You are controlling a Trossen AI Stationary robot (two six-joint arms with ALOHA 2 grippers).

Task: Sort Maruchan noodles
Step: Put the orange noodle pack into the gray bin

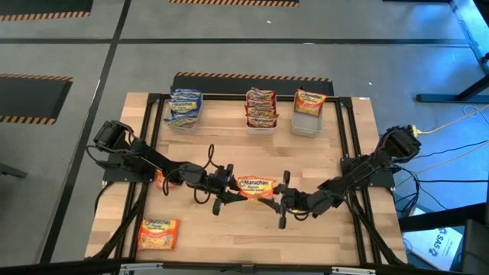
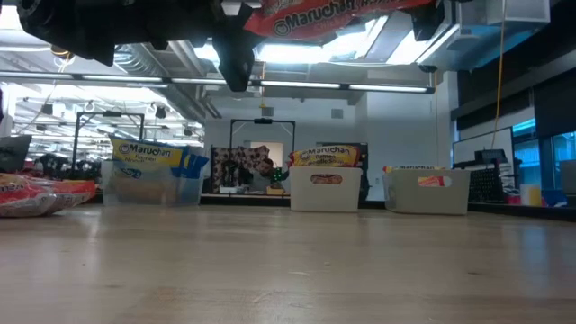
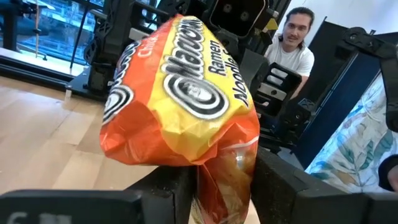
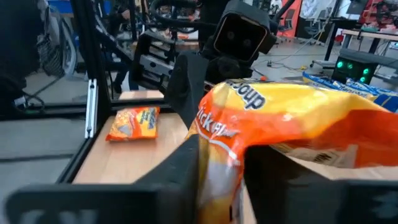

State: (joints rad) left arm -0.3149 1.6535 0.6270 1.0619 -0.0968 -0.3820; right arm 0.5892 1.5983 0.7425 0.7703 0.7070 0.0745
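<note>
An orange-yellow Maruchan noodle packet (image 1: 256, 187) hangs in the air over the middle of the table, also showing at the top of the low view (image 2: 342, 13). My left gripper (image 1: 229, 191) is shut on its left end and my right gripper (image 1: 281, 200) on its right end. Both grippers point level at each other. Another orange packet (image 1: 158, 233) lies flat near the front left corner. One more packet (image 1: 162, 179) lies partly under my left arm. My left gripper pinches the packet's crimped left end (image 3: 221, 177) between its two fingers, coming level from the table's left side. The packet's printed face bulges beyond the fingers, and the packet is clear of the table. My right gripper pinches the packet's right end (image 4: 219, 180) between its two fingers, coming level from the table's right side. The packet runs on from the fingers toward my left gripper, about level and lifted clear.
Three bins stand along the far edge: blue packets in the left one (image 1: 185, 107), red in the middle one (image 1: 260, 109), orange in the right one (image 1: 309, 113). Black frame rails (image 1: 147, 145) border the table. A person (image 3: 293, 43) sits beyond it.
</note>
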